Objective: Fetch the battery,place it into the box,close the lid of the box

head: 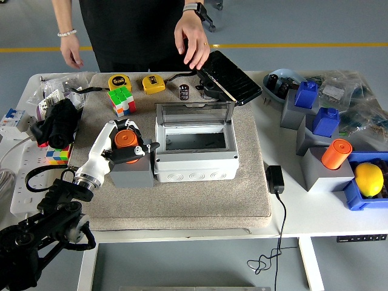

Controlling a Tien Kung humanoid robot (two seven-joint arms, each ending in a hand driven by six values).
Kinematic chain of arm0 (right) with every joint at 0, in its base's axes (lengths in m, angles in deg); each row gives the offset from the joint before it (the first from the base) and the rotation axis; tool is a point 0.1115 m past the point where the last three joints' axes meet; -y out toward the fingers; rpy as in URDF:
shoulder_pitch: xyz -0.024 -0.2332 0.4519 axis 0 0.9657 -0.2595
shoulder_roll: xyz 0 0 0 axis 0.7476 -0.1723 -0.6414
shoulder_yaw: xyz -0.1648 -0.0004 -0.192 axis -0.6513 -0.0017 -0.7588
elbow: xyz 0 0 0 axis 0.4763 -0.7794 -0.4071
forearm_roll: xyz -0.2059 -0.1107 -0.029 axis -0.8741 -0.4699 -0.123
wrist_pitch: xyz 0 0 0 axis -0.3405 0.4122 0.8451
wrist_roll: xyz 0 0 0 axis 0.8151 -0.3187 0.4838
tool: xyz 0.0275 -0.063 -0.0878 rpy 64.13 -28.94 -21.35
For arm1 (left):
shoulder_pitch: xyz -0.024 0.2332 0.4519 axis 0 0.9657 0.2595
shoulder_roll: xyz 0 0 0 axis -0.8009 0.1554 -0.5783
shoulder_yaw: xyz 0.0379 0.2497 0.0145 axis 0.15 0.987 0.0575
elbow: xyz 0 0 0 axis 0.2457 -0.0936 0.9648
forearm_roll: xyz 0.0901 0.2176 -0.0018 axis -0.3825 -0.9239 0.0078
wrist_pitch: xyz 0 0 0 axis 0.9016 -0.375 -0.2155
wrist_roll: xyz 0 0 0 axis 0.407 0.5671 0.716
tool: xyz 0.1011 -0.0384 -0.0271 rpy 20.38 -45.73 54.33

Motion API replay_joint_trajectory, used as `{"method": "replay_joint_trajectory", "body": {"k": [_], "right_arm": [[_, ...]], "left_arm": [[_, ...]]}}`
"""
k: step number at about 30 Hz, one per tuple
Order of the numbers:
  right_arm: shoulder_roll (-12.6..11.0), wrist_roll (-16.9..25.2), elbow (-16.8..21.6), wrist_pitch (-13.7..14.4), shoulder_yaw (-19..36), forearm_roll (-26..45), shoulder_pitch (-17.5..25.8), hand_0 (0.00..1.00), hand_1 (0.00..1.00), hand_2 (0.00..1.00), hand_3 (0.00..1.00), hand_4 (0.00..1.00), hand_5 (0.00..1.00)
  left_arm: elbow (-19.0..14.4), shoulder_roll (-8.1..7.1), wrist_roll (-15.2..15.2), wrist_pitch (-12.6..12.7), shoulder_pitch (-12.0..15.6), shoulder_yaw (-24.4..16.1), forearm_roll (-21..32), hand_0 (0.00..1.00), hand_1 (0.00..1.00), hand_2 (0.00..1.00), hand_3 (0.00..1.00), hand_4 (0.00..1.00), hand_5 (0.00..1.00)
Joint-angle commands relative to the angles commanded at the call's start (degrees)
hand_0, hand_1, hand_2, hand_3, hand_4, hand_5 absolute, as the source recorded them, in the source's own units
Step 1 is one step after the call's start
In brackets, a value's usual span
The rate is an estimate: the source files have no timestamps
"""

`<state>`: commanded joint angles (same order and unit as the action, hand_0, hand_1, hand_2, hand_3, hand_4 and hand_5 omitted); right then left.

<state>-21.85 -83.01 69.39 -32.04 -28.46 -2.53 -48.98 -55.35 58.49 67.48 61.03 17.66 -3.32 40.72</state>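
Observation:
An orange cylindrical battery (124, 139) stands upright in a grey block holder (134, 175) on the beige mat, just left of the box. My left hand (131, 145) comes in from the lower left, its white and black fingers curled around the battery. The grey plastic box (195, 165) sits mid-mat, and its clear lid (194, 113) stands open at the back, showing an empty inside. My right hand is out of the picture.
A person at the far side rests a hand (192, 42) on a black device (229, 77) behind the box. A colour cube (122, 100), two yellow tape measures (153, 83) and a small dark cylinder (184, 91) lie behind. Another orange cylinder (336, 153) and a lemon (369, 179) sit right.

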Motion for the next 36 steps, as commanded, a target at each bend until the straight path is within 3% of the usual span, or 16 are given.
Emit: {"method": "replay_joint_trajectory", "body": {"k": [3, 4, 16, 20, 28, 33, 34, 36], "right_arm": [[0.1, 0.0, 0.0, 0.0, 0.1, 0.0, 0.1, 0.600, 0.589, 0.581, 0.520, 0.924, 0.452], [0.1, 0.0, 0.0, 0.0, 0.1, 0.0, 0.1, 0.600, 0.589, 0.579, 0.520, 0.924, 0.452], [0.1, 0.0, 0.0, 0.1, 0.8, 0.0, 0.1, 0.600, 0.589, 0.579, 0.520, 0.924, 0.451], [0.1, 0.0, -0.1, 0.1, 0.8, 0.1, 0.2, 0.600, 0.589, 0.579, 0.520, 0.924, 0.451], [-0.1, 0.1, 0.0, 0.1, 1.0, 0.1, 0.1, 0.600, 0.588, 0.579, 0.520, 0.924, 0.452], [-0.1, 0.1, 0.0, 0.2, 1.0, 0.2, 0.1, 0.600, 0.588, 0.579, 0.520, 0.924, 0.452], [-0.1, 0.1, 0.0, 0.2, 0.9, 0.2, 0.1, 0.600, 0.589, 0.578, 0.520, 0.924, 0.452], [-0.2, 0.1, 0.0, 0.2, 0.9, 0.2, 0.1, 0.600, 0.589, 0.578, 0.520, 0.924, 0.452]], "left_arm": [[0.1, 0.06, 0.0, -0.1, 0.0, 0.1, 0.0, 0.054, 0.132, 0.155, 0.218, 0.956, 0.016], [0.1, 0.09, 0.0, -0.1, -0.1, 0.1, -0.1, 0.038, 0.087, 0.123, 0.157, 0.979, 0.009], [-1.4, -0.13, 0.9, -0.2, -0.7, -0.2, -2.8, 0.025, 0.062, 0.102, 0.128, 0.998, 0.015], [-4.0, -0.36, 4.6, 1.7, -0.8, -0.7, -9.2, 0.025, 0.062, 0.102, 0.128, 0.998, 0.015], [-9.4, -1.34, 12.1, 0.4, -2.8, -1.7, -24.1, 0.023, 0.055, 0.105, 0.127, 0.998, 0.015], [-12.6, -1.37, 16.0, 0.3, -5.9, -1.3, -29.9, 0.023, 0.055, 0.105, 0.127, 0.998, 0.015], [-12.8, -1.24, 16.3, 0.3, -6.5, -1.1, -30.6, 0.023, 0.033, 0.094, 0.134, 0.998, 0.093], [-13.0, -0.75, 16.9, 0.4, -7.9, -0.3, -32.0, 0.023, 0.033, 0.094, 0.134, 0.998, 0.093]]}}
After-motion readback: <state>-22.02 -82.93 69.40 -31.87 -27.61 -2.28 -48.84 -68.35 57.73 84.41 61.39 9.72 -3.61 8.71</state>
